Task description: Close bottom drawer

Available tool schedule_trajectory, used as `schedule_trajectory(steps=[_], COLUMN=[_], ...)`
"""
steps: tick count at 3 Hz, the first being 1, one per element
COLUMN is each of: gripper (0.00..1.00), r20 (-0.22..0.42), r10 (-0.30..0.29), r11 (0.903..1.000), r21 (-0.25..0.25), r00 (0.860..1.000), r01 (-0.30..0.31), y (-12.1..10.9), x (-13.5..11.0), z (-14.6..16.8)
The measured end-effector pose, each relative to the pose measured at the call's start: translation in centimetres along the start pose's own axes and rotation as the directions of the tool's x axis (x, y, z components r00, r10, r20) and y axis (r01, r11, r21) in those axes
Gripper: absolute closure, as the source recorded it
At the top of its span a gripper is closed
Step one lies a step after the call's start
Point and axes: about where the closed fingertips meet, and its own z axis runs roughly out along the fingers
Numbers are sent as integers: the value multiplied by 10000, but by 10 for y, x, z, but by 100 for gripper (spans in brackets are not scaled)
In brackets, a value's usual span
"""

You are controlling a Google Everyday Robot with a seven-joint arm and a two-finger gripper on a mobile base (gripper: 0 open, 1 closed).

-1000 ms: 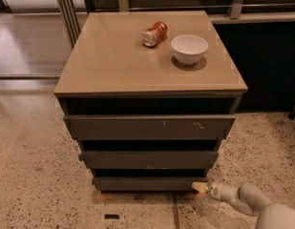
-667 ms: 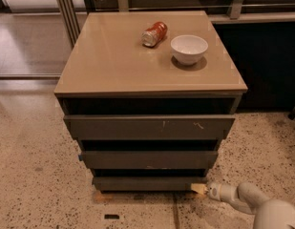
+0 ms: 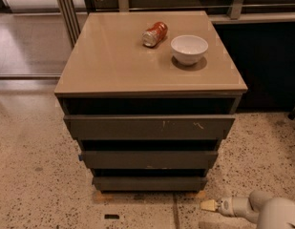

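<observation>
Gripper (image 3: 208, 205) sits low at the 5 o'clock edge of the view, just above the speckled floor (image 3: 32, 175), its pale tip pointing toward 9 o'clock. Whether it is spread or pressed together cannot be told. Change noted: a second ago the tip is right at the lower right corner of the cabinet (image 3: 118, 66), close beside the end of the bottom drawer (image 3: 149, 182); now it lies further toward 4 o'clock from that corner, clear of the cabinet with bare floor between. So the arm backs away rather than pressing in. The bottom drawer itself shows no shift against the earlier views: it is the lowest and narrowest of the three fronts, at 6 o'clock below the middle drawer (image 3: 149, 159), with a dark strip of shadow above its top edge. The top drawer (image 3: 149, 127), scratched white near its right end, juts out furthest, and the fronts step back downward. Judgement: the dark strip suggests the bottom drawer is not fully home, though the depth is hard to read from this angle. The retreat looks like either a re-aim before a push on the front panel or a withdrawal after contact. If the former, the tip needs to come round to the face of the panel, not its end. On the cabinet top, a red can (image 3: 154, 34) lies on its side at 12 o'clock, with a white bowl (image 3: 189, 49) just beside it toward 4 o'clock; both are unmoved.
</observation>
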Motion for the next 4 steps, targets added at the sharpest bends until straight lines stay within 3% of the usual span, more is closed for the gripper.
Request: schedule_trajectory(steps=[1, 4], gripper=[84, 14], r20=[-205, -195], r10=[163, 153], r11=[9997, 9998], r21=[-165, -157], r00=[9997, 9997], r01=[-166, -156], y=[3, 3], x=[6, 6], z=[-1, 0])
